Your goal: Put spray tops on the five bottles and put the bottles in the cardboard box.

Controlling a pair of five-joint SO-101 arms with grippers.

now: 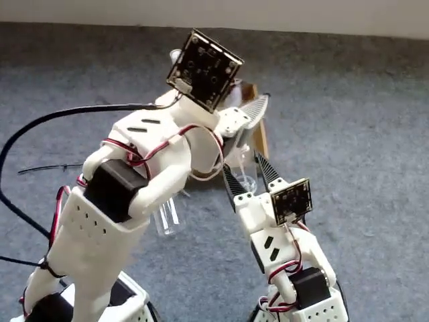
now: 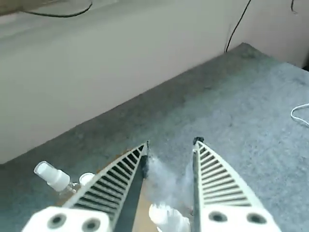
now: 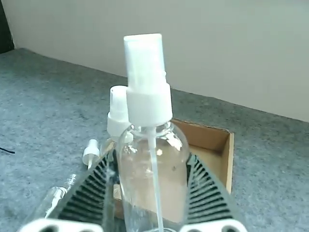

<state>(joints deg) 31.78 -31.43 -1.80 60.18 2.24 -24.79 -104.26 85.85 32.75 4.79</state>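
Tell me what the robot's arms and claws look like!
The left arm and right arm are white plastic with black motors and red and white wires. The left gripper has pointy white ribbed fingers; the right gripper has black ones.

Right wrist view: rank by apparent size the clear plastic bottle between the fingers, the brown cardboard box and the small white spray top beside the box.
1. Clear plastic bottle, largest, though nearest the camera.
2. Brown cardboard box.
3. Small white spray top, smallest.

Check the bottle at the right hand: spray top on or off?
On. The white spray top caps the clear bottle, and its dip tube runs down inside.
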